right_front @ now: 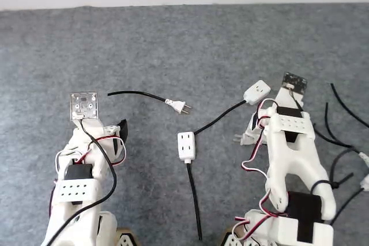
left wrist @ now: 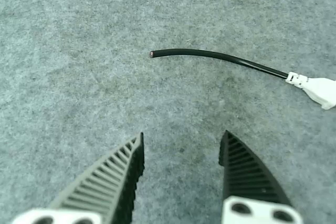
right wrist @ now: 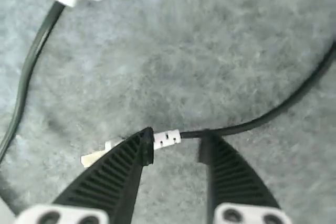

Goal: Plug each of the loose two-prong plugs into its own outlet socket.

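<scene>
A white two-prong plug (right_front: 179,106) on a short black cord (right_front: 132,93) lies mid-table, its prongs facing right. My left gripper (right_front: 118,133) sits short of the cord's cut end (left wrist: 152,54), open with only carpet between its fingers; the plug body (left wrist: 320,90) lies off to one side. A second plug (right wrist: 123,148) lies under my right gripper (right wrist: 176,148), whose open fingers straddle its ribbed neck (right wrist: 167,138). One white outlet block (right_front: 185,145) lies in the middle. Another outlet block (right_front: 257,91) lies close beyond my right gripper (right_front: 249,133).
A black cord (right_front: 195,200) runs from the middle outlet toward the front edge, and another (right_front: 219,119) links to the far outlet. Loose black cables (right_front: 340,119) with white ends (right_front: 363,156) trail at the right. Grey carpet (right_front: 173,44) covers the table.
</scene>
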Motion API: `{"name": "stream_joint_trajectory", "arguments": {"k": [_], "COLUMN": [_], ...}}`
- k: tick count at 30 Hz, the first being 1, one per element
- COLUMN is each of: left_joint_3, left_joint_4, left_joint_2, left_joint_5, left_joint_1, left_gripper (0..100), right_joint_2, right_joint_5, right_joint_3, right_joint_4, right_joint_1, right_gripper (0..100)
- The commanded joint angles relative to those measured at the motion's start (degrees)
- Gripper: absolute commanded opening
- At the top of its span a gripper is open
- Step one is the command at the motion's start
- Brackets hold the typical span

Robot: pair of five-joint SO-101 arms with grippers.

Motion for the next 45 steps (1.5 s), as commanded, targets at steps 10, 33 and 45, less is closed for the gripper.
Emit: {"name": "stream_joint_trajectory", "arguments": {"k": [10,33,45], "left_joint_3": [-1.63,-1.63,-1.63], "left_joint_4": [-1.14,-1.05,-1.05], "left_joint_2": [-0.44,-0.44,-0.44], "left_joint_5": [-0.44,-2.20,-2.55], "left_joint_1": [-0.35,-0.26,-0.18], "left_gripper": [23,23,23], "right_joint_2": [0.48,-2.42,4.18], "right_joint_5": [-6.77,-4.40,-4.13], "right_joint_3": [-2.46,-3.69,-3.16], "right_joint_4": [-1.01,4.97,-0.57], "right_joint_1": [-1.45,-1.10,0.13], "right_gripper": [12.1,9.1,9.1]}}
